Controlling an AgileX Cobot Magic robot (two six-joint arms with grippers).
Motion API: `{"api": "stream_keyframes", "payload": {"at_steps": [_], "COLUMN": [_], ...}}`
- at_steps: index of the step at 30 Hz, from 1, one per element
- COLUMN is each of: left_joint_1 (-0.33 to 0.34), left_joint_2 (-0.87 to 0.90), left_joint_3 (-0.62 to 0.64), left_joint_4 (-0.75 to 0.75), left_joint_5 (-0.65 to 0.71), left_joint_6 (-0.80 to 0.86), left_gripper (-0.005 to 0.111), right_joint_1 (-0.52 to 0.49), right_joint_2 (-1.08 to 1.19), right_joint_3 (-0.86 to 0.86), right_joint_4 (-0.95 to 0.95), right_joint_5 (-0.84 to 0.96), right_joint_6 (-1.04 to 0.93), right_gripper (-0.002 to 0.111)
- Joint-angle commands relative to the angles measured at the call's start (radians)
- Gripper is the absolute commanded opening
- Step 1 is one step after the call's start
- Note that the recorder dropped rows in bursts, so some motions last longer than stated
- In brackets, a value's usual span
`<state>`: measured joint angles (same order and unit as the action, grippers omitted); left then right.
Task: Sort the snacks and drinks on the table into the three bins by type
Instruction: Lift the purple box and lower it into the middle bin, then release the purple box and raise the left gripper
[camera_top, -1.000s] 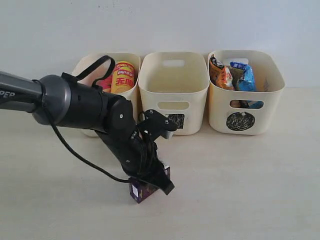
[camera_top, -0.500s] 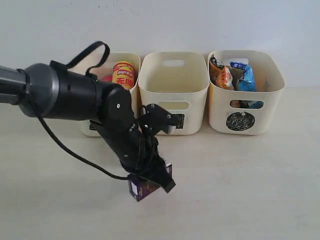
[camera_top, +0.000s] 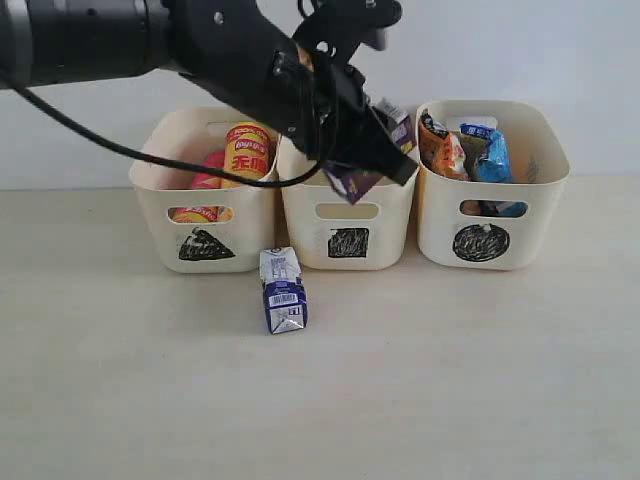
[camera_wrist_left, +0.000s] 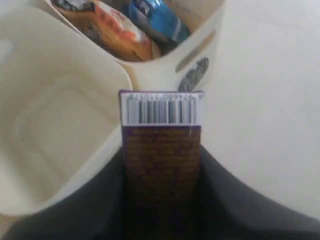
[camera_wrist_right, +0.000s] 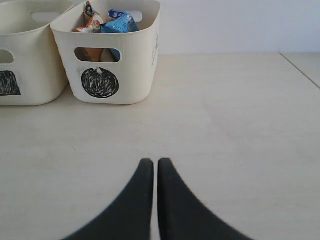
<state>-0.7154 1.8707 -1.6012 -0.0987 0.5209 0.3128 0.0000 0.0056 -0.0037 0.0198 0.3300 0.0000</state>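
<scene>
My left gripper (camera_top: 368, 150) is shut on the dark purple carton (camera_top: 352, 181) (camera_wrist_left: 161, 150), held in the air over the front right rim of the middle bin (camera_top: 300, 185), which bears a square mark. That bin (camera_wrist_left: 55, 120) looks empty inside. The blue-and-white carton (camera_top: 283, 290) lies on the table (camera_top: 480, 380) in front of the bins. The left bin (camera_top: 150, 215), marked with a triangle, holds the yellow tube (camera_top: 247, 152) and the pink tube (camera_top: 207, 172). The right bin (camera_top: 540, 200), marked with a circle, holds foil packets (camera_top: 470, 150). My right gripper (camera_wrist_right: 155, 162) is shut low over bare table.
A white wall rises right behind the bins. In the right wrist view the circle bin (camera_wrist_right: 140, 65) stands ahead of the gripper, and a table seam (camera_wrist_right: 300, 70) runs at the far right.
My left arm has lifted the purple carton from the table up and to the right, over the middle bin. The blue-and-white carton, hidden before, now shows on the table.
</scene>
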Motion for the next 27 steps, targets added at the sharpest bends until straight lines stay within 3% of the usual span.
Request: {"api": "stream_keyframes", "payload": {"at_steps": [1, 7, 14, 16, 23, 27], "left_joint_1": [0.02, 0.086, 0.111, 0.111, 0.111, 0.111], "left_joint_2": [0.098, 0.324, 0.421, 0.421, 0.421, 0.421], "left_joint_3": [-0.14, -0.348, -0.424, -0.424, -0.424, -0.424], "left_joint_4": [0.047, 0.064, 0.082, 0.099, 0.114, 0.114], "left_joint_5": [-0.134, -0.294, -0.308, -0.287, -0.233, -0.231], "left_joint_6": [-0.006, -0.01, -0.01, -0.01, -0.01, -0.01], "left_gripper": [0.004, 0.004, 0.004, 0.012, 0.058, 0.072], "right_joint_1": [-0.001, -0.001, -0.001, -0.001, -0.001, -0.001], "right_joint_2": [-0.006, -0.006, -0.006, -0.006, -0.006, -0.006], "right_joint_3": [0.004, 0.004, 0.004, 0.004, 0.004, 0.004], "right_joint_4": [0.001, -0.002, -0.002, -0.002, -0.002, -0.002], "right_joint_5": [-0.004, -0.007, -0.007, -0.007, -0.007, -0.007], "right_joint_6": [0.0, 0.0, 0.0, 0.0, 0.0, 0.0], "right_gripper": [0.0, 0.0, 0.0, 0.0, 0.0, 0.0]}}
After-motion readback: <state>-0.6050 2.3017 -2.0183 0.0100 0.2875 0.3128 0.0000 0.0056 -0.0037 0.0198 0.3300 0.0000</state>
